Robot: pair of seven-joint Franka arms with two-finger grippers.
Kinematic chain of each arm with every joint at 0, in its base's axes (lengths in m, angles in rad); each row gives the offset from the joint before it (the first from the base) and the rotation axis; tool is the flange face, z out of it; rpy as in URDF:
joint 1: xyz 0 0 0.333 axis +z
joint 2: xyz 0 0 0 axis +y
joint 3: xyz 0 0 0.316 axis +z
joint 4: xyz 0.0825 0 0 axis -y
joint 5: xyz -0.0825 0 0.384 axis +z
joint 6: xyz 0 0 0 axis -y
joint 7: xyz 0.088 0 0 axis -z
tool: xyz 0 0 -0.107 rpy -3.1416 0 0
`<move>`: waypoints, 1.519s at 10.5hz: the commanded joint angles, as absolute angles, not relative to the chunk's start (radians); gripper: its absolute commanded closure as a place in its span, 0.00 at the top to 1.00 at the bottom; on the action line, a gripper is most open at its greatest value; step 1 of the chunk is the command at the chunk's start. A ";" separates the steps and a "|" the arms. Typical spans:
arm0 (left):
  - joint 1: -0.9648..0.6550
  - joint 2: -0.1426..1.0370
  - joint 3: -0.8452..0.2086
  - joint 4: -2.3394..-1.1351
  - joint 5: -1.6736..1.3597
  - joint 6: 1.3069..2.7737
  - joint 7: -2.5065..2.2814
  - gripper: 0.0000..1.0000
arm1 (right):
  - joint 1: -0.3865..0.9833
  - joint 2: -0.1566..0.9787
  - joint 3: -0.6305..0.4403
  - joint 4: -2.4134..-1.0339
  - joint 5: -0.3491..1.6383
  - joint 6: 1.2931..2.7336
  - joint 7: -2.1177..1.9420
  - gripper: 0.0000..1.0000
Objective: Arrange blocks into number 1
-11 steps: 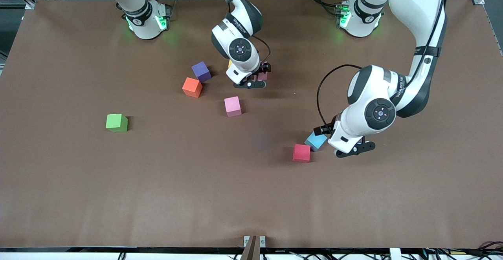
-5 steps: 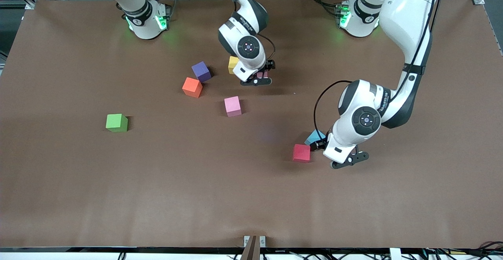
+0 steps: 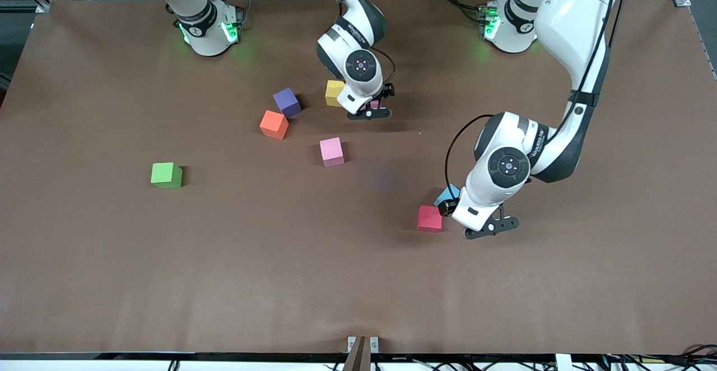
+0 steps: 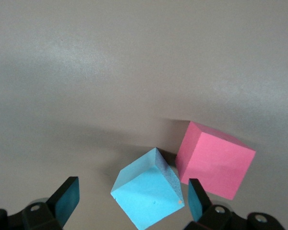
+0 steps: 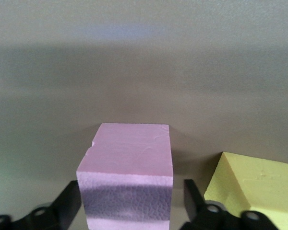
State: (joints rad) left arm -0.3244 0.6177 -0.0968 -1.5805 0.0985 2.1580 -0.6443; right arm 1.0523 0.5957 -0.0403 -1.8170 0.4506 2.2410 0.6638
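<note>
My right gripper [image 3: 372, 105] is down around a pink block [image 5: 127, 177] that is mostly hidden under the hand in the front view. Its fingers [image 5: 69, 201] flank the block; one sits close against it, while a small gap shows at the other. A yellow block [image 3: 334, 92] lies just beside it. A second pink block [image 3: 331, 151] rests nearer the front camera. My left gripper [image 3: 452, 205] is open over the light blue block [image 4: 149, 194], with a wide gap on one side only. The red block [image 3: 429, 218] almost touches the blue one.
A purple cube [image 3: 287, 102] and an orange cube [image 3: 274, 124] sit close together toward the right arm's end, beside the yellow block. A green cube [image 3: 166, 175] lies alone farther toward that end. The brown table [image 3: 224, 281] stretches wide toward the front camera.
The left gripper came lower over the light blue block. The right hand came lower, settling around the pink one with its fingers narrowing.
</note>
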 commanded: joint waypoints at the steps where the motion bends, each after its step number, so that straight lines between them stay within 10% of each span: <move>1: -0.339 0.609 -0.094 -1.620 0.126 2.166 -0.541 1.00 | 1.045 0.604 -0.044 -1.792 0.434 2.226 0.690 0.25; 8: -0.348 0.603 -0.109 -1.667 0.123 2.157 -0.434 1.00 | 0.867 0.509 -0.041 -1.801 0.175 2.002 0.597 0.25; 16: -0.362 0.595 -0.109 -1.649 0.110 2.157 -0.456 1.00 | 0.845 0.422 -0.014 -1.980 0.256 2.112 0.600 0.25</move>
State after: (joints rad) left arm -0.3563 0.6170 -0.1101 -1.6470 0.1001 2.1581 -0.3969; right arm 0.8562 0.4678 -0.0252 -1.9429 0.2260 2.0964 0.5898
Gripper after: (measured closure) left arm 0.000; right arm 0.414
